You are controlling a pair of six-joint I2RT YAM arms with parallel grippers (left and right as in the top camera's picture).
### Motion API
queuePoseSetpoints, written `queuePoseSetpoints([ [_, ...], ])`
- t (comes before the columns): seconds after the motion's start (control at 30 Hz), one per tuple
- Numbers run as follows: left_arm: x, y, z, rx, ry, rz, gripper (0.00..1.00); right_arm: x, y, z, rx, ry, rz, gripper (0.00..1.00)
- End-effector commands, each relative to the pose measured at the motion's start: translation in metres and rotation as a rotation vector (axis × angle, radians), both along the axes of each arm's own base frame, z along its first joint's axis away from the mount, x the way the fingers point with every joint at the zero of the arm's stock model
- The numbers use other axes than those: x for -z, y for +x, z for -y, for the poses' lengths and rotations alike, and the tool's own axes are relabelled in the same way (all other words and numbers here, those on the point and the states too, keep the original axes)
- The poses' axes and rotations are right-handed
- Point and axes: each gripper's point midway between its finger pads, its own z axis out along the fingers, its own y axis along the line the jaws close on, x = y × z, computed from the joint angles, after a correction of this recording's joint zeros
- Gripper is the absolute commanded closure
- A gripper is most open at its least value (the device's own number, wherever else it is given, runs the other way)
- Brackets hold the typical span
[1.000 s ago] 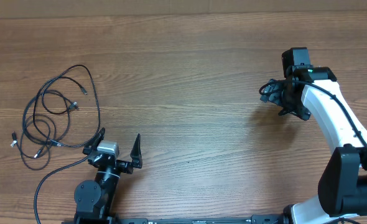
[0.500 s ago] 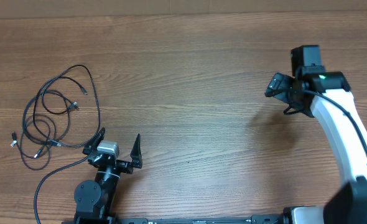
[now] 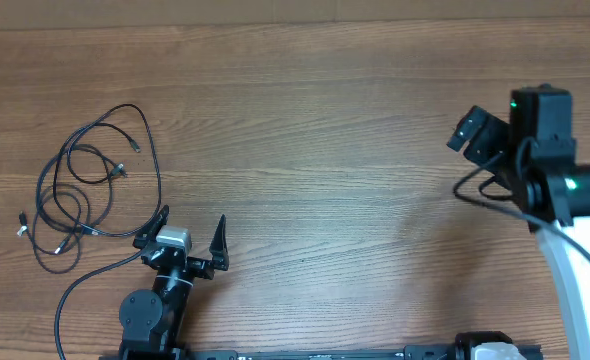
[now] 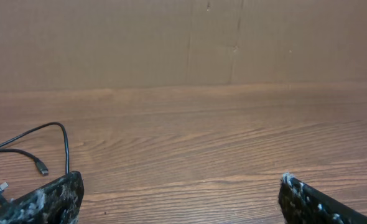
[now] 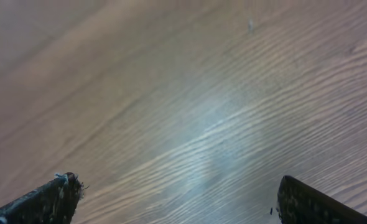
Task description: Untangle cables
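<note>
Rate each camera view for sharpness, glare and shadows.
Overhead: sharp and evenly lit, the cables crisp against the table, with only faint shadows. Left wrist: wood grain and cable ends are clear, though the near fingertips of the left gripper look soft. Right wrist: blurred throughout, with a pale glare patch on the wood ahead of the right gripper.

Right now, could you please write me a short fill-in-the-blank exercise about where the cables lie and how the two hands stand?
1. The cables lie in a tangle on the table, near the robot's ___ arm.
2. The left hand and the right hand are both ___ and hold nothing.
3. The cords of the cables are ___ in colour.

Missing words: left; open; black.
</note>
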Motion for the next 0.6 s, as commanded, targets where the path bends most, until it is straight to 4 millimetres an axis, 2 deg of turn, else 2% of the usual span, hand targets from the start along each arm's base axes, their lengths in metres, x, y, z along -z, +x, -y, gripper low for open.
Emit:
queuePoseSetpoints([
  [0.0,0.0,0.0,-0.003,-0.015,0.02,0.008,0.01,-0.024,-0.013,0.002,0.006,-0.008,0.082,0.0],
  [0.1,0.0,0.0,-0.003,-0.015,0.02,0.008,0.0,-0.044,-0.024,0.002,0.007,-0.005,0.151,0.0],
  [0.13,0.0,0.0,-0.003,-0.015,0.02,0.008,0.0,-0.058,-0.034,0.003,0.007,-0.003,0.202,0.0],
  [0.3,0.0,0.0,-0.003,-0.015,0.02,0.008,0.0,-0.09,-0.06,0.004,0.008,0.002,0.327,0.0],
  [0.43,0.0,0.0,-0.003,-0.015,0.02,0.008,0.0,-0.108,-0.081,0.005,0.008,0.006,0.404,0.0],
  [0.57,0.0,0.0,-0.003,-0.015,0.02,0.008,0.01,-0.114,-0.088,0.005,0.008,0.007,0.432,0.0],
])
